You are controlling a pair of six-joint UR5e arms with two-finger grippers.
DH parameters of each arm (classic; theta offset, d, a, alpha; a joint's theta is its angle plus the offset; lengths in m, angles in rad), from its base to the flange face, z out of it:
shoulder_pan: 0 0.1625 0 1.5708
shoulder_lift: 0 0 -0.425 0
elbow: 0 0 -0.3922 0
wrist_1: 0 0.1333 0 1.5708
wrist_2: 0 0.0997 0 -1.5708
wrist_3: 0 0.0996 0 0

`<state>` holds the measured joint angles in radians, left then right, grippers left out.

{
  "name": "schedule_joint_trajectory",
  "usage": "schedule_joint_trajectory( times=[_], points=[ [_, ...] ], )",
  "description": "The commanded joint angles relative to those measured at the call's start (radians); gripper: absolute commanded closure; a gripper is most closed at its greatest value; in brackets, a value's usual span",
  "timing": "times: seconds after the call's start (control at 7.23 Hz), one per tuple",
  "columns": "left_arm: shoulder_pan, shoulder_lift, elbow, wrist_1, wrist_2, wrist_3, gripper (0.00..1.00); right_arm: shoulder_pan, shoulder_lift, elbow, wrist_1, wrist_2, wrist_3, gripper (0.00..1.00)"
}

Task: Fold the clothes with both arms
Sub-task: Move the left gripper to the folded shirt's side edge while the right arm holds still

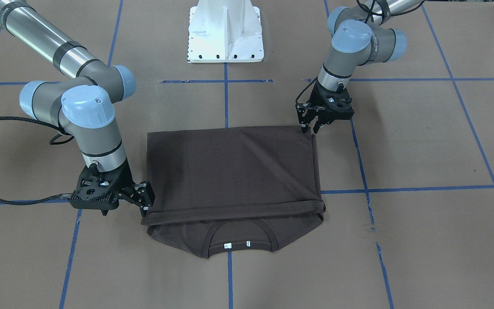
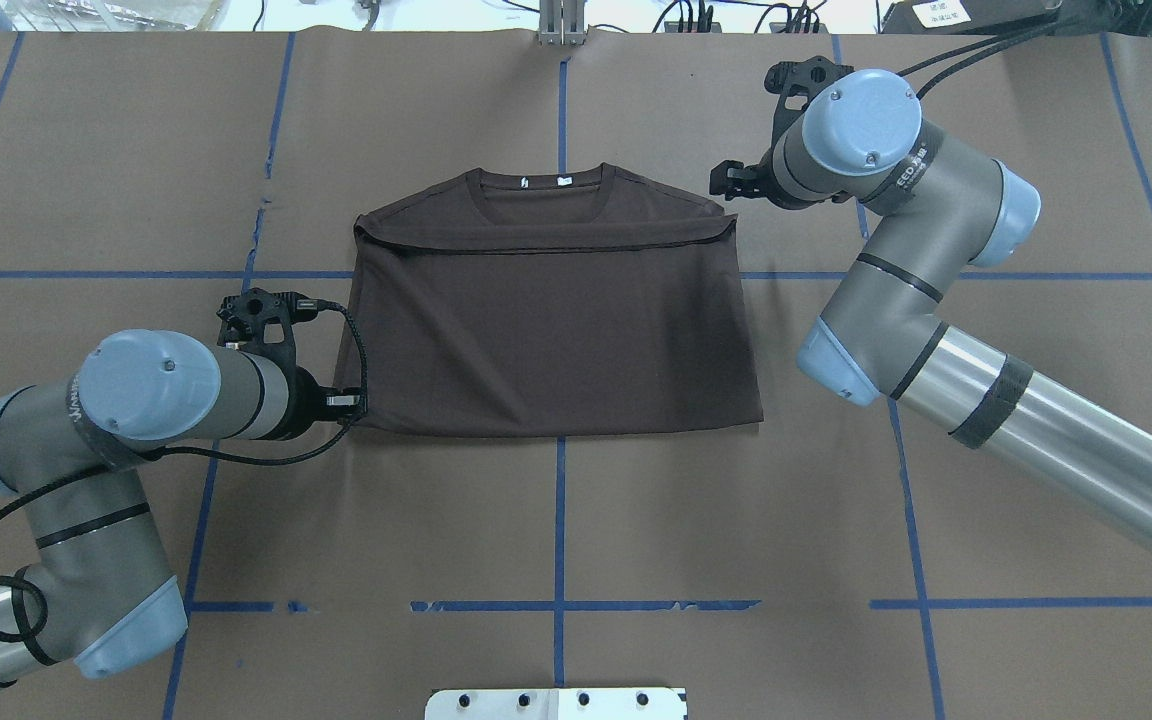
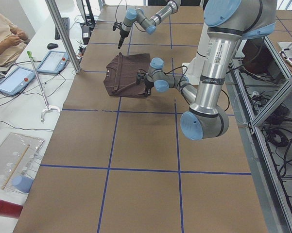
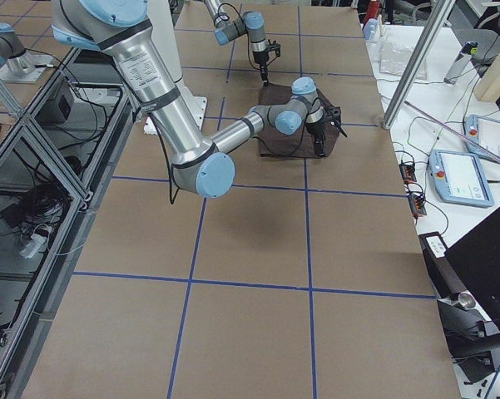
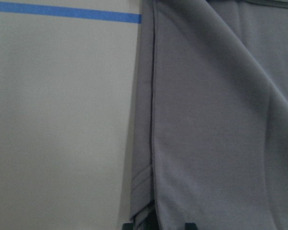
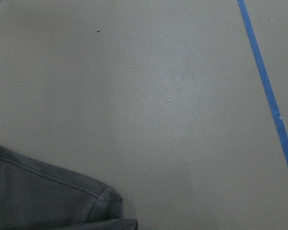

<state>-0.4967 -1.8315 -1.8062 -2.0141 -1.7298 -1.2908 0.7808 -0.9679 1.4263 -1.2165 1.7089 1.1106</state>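
The left arm [image 2: 116,400] comes in low from the table's left side, its left gripper [image 1: 310,127] angled down, fingers slightly parted. The right arm [image 2: 936,300] stretches toward the far edge, its right gripper [image 2: 722,180] low, fingers apart.

Bright, even overhead light; soft shadows; T-shirt [image 5: 206,120] blurry up close.

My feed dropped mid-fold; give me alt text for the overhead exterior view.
A dark T-shirt lies folded on the brown table, hem laid up just short of the collar. The left hand sits at its near-left corner, the right hand by its far-right shoulder.
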Motion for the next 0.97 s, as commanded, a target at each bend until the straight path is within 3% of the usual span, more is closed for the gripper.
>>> schedule_joint_trajectory(
  times=[0.0,0.14,0.28,0.55,0.83],
  points=[
    [0.021,-0.003,0.011,0.0,0.001,-0.01,0.69,0.0,0.0,0.0,0.0,0.0,0.0,0.0],
    [0.021,-0.003,0.01,0.0,0.001,-0.01,0.92,0.0,0.0,0.0,0.0,0.0,0.0,0.0],
    [0.021,0.0,0.01,0.0,0.001,-0.009,1.0,0.0,0.0,-0.001,0.0,0.0,0.0,0.0],
    [0.008,0.008,-0.004,0.003,0.004,0.022,1.0,0.0,0.0,-0.001,0.0,0.0,0.0,0.0],
    [-0.098,0.008,0.033,0.005,0.003,0.193,1.0,0.0,-0.002,-0.001,-0.002,0.0,0.0,0.0]
  ],
)
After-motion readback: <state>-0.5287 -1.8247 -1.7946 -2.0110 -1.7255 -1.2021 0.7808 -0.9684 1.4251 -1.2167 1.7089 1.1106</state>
